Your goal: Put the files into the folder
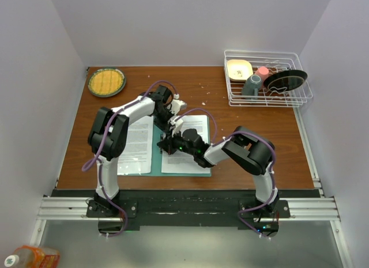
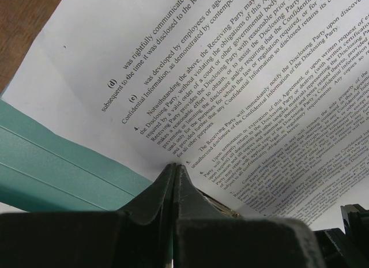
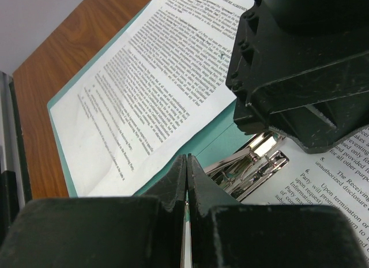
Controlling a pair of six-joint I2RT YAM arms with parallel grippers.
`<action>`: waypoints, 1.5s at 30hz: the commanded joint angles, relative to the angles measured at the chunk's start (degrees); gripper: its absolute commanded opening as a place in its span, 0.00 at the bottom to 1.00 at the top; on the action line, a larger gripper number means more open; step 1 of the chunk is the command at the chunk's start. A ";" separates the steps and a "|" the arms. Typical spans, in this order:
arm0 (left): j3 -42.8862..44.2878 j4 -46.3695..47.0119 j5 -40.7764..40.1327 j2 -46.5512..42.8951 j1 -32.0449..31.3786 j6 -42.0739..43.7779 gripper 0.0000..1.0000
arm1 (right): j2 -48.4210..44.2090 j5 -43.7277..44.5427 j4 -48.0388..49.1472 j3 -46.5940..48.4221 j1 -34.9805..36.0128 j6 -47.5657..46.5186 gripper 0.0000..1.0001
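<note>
Evidently the job is well along but not finished: the folder [image 1: 157,163] lies open and flat on the bench [image 1: 277,124] just ahead of the arm bases. The files [image 1: 138,147] are spread over it, one printed sheet on the left half and another on the right, with a strip of teal showing between them. I judge the sheets to be laid on the folder rather than secured in it. What seems left is to fix them under the clip or in the sleeve and shut the cover. Both arms meet over the spine. The left gripper [image 1: 174,128] has its jaws pressed together, tip down at the right-hand sheet, though I cannot tell whether it pinches any paper. The right gripper [image 1: 164,146] is likewise closed. A thin pale sliver shows between its jaws, perhaps a sheet edge, but that is uncertain. The overhead view gives the whole layout yet hides the spine under the two grippers. Only the right wrist view shows clearly a shiny metal clip [image 3: 253,161] at the edge of the right-hand sheet, with the left gripper just above it. The left wrist view brings the print close and shows crease lines along the teal.
</note>
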 commanded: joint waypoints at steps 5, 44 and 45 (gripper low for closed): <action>-2.51 2.03 -4.08 5.55 0.54 1.90 0.01 | 1.09 -3.72 -5.43 -1.31 0.95 -2.59 0.00; -0.84 1.07 -2.85 6.70 2.65 3.22 0.00 | 8.82 -0.03 -24.59 -2.11 0.34 5.94 0.00; -0.84 1.15 -2.94 6.70 2.73 3.22 0.00 | 8.91 -0.29 -24.59 -2.10 -0.01 6.03 0.00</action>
